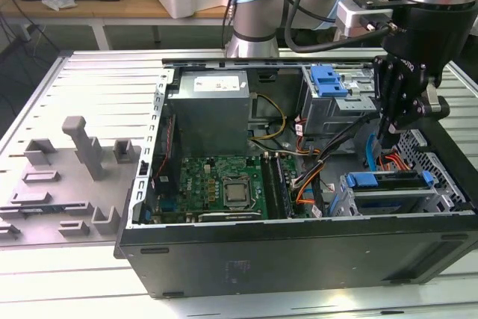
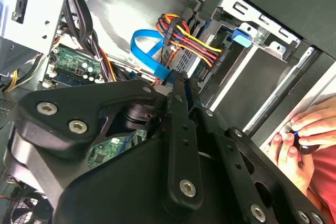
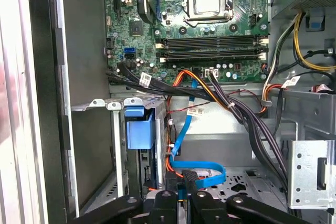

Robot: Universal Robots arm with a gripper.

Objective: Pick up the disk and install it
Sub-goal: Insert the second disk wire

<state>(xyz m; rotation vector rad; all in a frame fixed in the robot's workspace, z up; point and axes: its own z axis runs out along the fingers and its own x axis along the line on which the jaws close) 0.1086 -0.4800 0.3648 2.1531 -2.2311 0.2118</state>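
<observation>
Blue-framed, the disk (image 1: 388, 180) lies flat in the drive cage at the exterior view's lower right, apparently seated. The tool (image 1: 387, 134) hangs just above it, fingers closed on a blue cable. Installing looks near done; any further push needs clearance from the blue cable (image 1: 369, 156). The case (image 1: 299, 252) sits on a slatted grey surface (image 1: 89, 80).

I count one open computer case (image 1: 299, 244) below my hand, with one motherboard (image 1: 216, 188) and one processor socket (image 3: 207, 1) on it, one grey power supply box (image 1: 209, 113) — and two blue drive latches: one (image 1: 327, 80) beyond my hand, one (image 1: 388, 179) under it.
</observation>
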